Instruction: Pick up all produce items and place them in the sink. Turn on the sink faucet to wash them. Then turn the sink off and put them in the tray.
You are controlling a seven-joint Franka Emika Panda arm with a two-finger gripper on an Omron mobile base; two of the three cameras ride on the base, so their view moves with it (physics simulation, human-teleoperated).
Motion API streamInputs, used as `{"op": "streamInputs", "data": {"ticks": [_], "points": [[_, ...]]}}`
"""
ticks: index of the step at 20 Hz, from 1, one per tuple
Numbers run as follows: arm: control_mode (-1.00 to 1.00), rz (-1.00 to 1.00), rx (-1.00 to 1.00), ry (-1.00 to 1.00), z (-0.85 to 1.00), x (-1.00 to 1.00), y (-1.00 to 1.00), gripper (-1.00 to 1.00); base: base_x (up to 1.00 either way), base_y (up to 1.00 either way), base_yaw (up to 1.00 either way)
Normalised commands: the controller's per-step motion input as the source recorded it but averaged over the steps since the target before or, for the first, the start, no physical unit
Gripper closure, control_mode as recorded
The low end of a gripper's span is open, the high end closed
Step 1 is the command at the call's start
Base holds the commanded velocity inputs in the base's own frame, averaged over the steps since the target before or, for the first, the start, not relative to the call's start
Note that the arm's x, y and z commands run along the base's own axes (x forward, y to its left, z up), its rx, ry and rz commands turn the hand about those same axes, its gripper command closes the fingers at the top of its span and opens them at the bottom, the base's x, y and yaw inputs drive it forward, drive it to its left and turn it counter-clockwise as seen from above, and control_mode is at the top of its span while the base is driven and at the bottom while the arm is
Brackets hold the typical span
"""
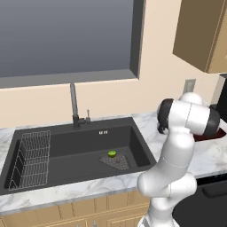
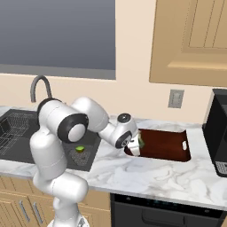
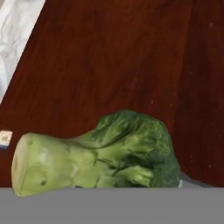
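Observation:
My gripper (image 2: 135, 149) hangs low over the left end of the dark reddish-brown tray (image 2: 166, 144), shut on the broccoli floret (image 2: 141, 141). In the hand view the broccoli (image 3: 109, 153) lies sideways right in front of the camera, pale stem to the left, with the tray's wood surface (image 3: 109, 57) behind it. The small lime-green fruit (image 1: 112, 153) rests on the triangular mesh drain in the black sink (image 1: 80, 148). The tall dark faucet (image 1: 73, 104) stands behind the basin; no water is visible.
A wire rack (image 1: 31, 159) fills the sink's left side. A dark appliance (image 2: 218, 133) stands on the marble counter just right of the tray. A wall outlet (image 2: 176, 98) and a wooden cabinet (image 2: 190, 40) are above the tray.

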Motion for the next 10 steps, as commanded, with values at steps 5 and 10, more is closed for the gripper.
{"op": "streamInputs", "data": {"ticks": [5, 10], "points": [[-1.0, 0.0, 0.03, 0.0, -0.09, 0.2, -0.01, -1.0, 0.0, 0.0, 0.0], [-1.0, 0.0, 0.03, 0.0, 0.0, 0.1, -0.01, -1.0, 0.0, 0.0, 0.0]]}}
